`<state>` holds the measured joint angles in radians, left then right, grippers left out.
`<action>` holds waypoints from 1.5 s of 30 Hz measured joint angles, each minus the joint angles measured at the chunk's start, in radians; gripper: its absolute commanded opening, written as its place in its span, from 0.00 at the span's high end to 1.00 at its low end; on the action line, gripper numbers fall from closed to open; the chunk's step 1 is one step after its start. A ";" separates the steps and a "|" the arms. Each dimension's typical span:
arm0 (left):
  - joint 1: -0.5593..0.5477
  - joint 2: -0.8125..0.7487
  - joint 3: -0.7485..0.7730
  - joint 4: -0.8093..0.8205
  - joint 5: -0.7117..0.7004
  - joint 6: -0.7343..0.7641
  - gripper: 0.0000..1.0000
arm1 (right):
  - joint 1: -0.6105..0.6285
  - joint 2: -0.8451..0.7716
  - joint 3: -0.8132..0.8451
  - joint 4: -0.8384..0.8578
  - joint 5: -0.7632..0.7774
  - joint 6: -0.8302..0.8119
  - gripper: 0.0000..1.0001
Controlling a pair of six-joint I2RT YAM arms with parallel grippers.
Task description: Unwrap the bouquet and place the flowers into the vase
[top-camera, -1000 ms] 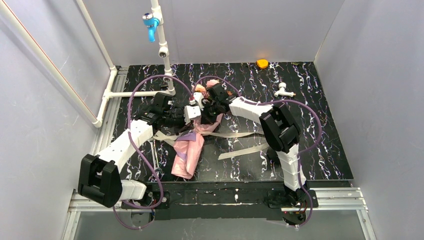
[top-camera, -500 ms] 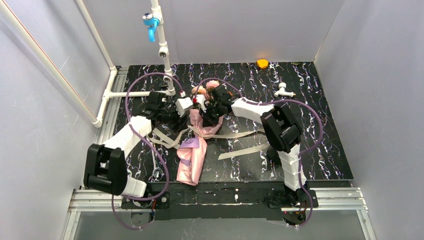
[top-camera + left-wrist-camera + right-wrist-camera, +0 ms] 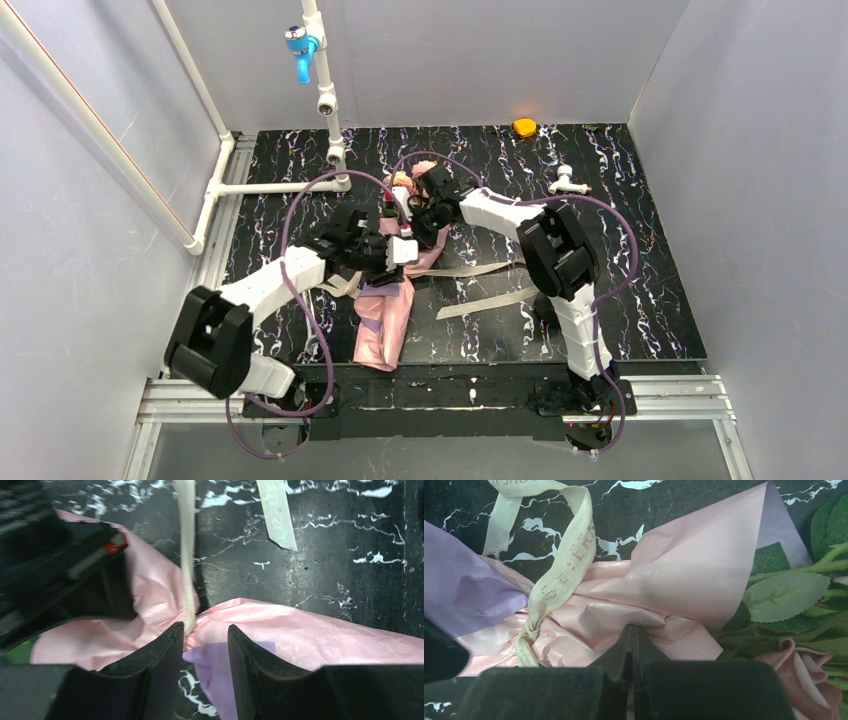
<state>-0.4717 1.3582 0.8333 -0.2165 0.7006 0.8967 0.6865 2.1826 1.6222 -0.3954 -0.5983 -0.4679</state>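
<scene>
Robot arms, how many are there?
2. The left arm comes in from the left and the right arm from the right. Both reach to the bouquet in the middle. None seems hidden.

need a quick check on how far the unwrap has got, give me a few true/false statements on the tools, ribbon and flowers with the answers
1. The right tool is shut on the pink paper. True.
2. The left tool is clamped shut. False: its jaws stand apart, and the beige ribbon runs up past one fingertip.
3. The ribbon is tied in a knot round the paper. True.
4. The flowers stand in a vase. False: a pink rose and green leaves lie at the paper's open end.
</scene>
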 measured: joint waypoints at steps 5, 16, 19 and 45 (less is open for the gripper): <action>-0.059 0.095 0.000 0.038 -0.039 0.010 0.70 | -0.008 0.029 0.044 -0.056 -0.037 -0.011 0.99; -0.088 0.205 0.027 0.135 -0.097 0.036 0.70 | -0.013 0.046 0.071 -0.090 -0.054 -0.027 0.99; -0.088 0.231 0.027 0.142 -0.102 0.050 0.69 | -0.013 0.050 0.077 -0.097 -0.060 -0.027 0.99; -0.095 0.114 0.093 0.101 -0.087 -0.064 1.00 | -0.018 0.064 0.090 -0.111 -0.059 -0.029 0.99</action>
<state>-0.5667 1.4727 0.9264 -0.1154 0.6136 0.8330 0.6685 2.2463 1.7126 -0.5064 -0.6575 -0.4965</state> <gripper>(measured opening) 0.010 0.028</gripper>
